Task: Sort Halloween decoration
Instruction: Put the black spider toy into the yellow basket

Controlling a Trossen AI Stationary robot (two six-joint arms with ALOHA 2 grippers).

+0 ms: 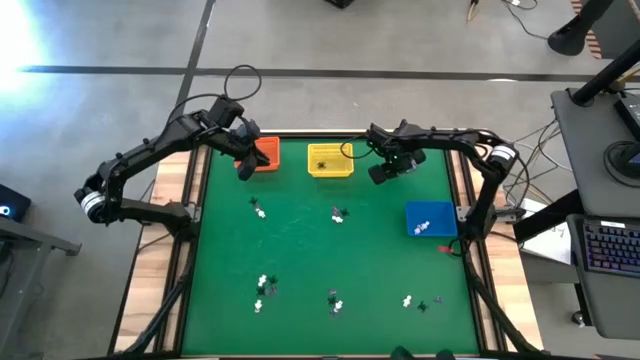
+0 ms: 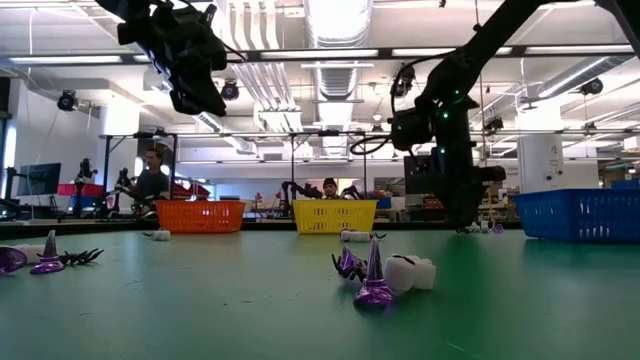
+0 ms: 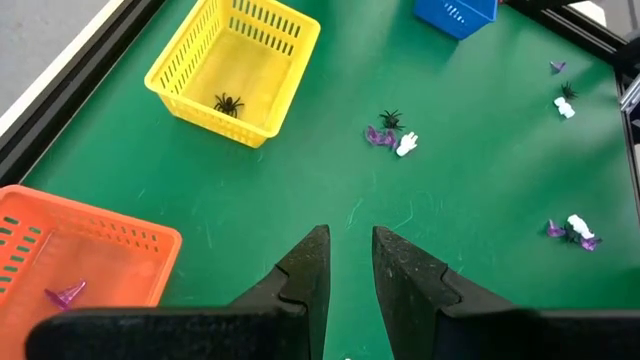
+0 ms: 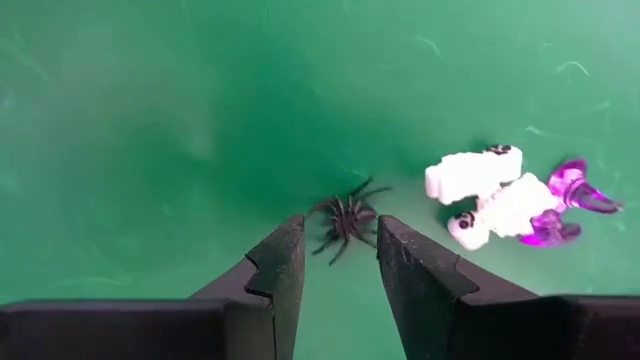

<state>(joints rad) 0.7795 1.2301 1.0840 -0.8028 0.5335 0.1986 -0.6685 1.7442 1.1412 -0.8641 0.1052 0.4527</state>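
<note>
While both arms hang over the far half of the green table (image 1: pixel 300 250), the Halloween decoration (image 1: pixel 338 214) lies mostly scattered on the mat. Taking the overhead view as a clock face with twelve at the far edge, small clusters sit near the centre, at ten, and along the near edge from seven to five.

The right gripper (image 1: pixel 383 174) is at about one o'clock, just beside the yellow basket (image 1: pixel 312 160). In its wrist view the right gripper (image 4: pixel 338 224) is released: its fingers (image 4: pixel 280 265) stand apart with nothing clamped. A black spider (image 4: pixel 345 216) lies on the mat right at the fingertips, apart from both. At two o'clock from that spider two white skulls (image 4: pixel 485 190) touch a purple piece (image 4: pixel 570 200).

The left gripper (image 1: pixel 245 168) is at eleven o'clock, at the near edge of the orange basket (image 1: pixel 268 150). Seen from its wrist, the left gripper (image 3: pixel 350 235) is parted by a narrow gap and holds nothing.

Some pieces are already in baskets: a second spider (image 3: pixel 228 103) in the yellow one, a purple hat (image 3: pixel 68 294) in the orange one, and a white piece (image 1: pixel 422 227) in the blue basket (image 1: pixel 410 212) at three o'clock.

From table height, a purple witch hat (image 2: pixel 375 275) stands upright, touching a white trinket (image 2: pixel 410 272) at its three o'clock. A seated person (image 2: pixel 150 182) shows in the room behind
</note>
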